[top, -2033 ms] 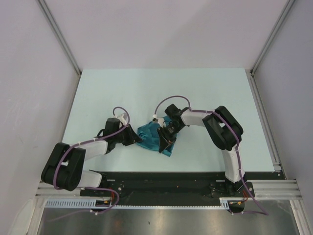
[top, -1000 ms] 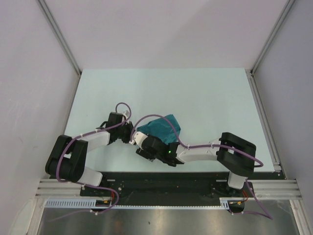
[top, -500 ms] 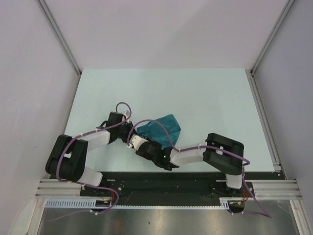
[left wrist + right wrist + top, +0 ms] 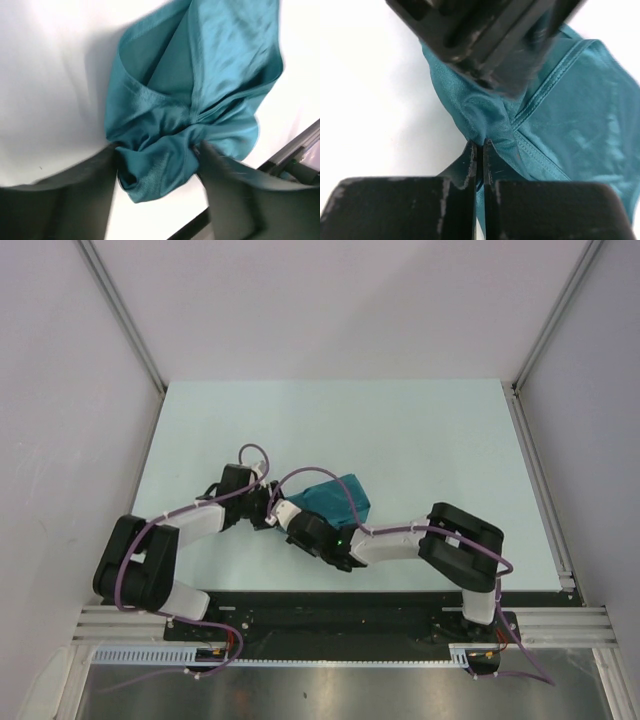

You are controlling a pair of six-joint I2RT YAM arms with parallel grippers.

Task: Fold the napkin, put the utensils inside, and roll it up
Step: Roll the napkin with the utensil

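**Both Grippers Met at One Corner of the Bunched Napkin**

The pale mint-green tabletop (image 4: 430,440) filled the middle of the overhead view. Across its near part lay the two white-and-black robot arms. The right arm (image 4: 400,540) reached low and far to the left, and the left arm (image 4: 180,530) angled in from the near left corner. Their wrists came together just left of the table's centre.

The teal, slightly shiny cloth napkin (image 4: 335,498) lay there as a rumpled, partly folded bundle rather than a flat sheet. Its bulk sat just beyond and to the right of the two wrists, and its near-left corner ran in under them.

In the left wrist view, the left gripper (image 4: 157,175) had its two dark fingers (image 4: 65,200) set apart, with a gathered wad of the napkin (image 4: 200,100) filling the gap and touching both. The rest of the cloth fanned away from that wad across the table.

In the right wrist view, the right gripper (image 4: 480,150) had its black fingers (image 4: 420,210) pressed almost together. They pinched a thin hemmed fold of the napkin (image 4: 570,125) at its crumpled corner, and a sliver of teal showed down the slit between them. The left gripper's dark body hung just above that same corner.
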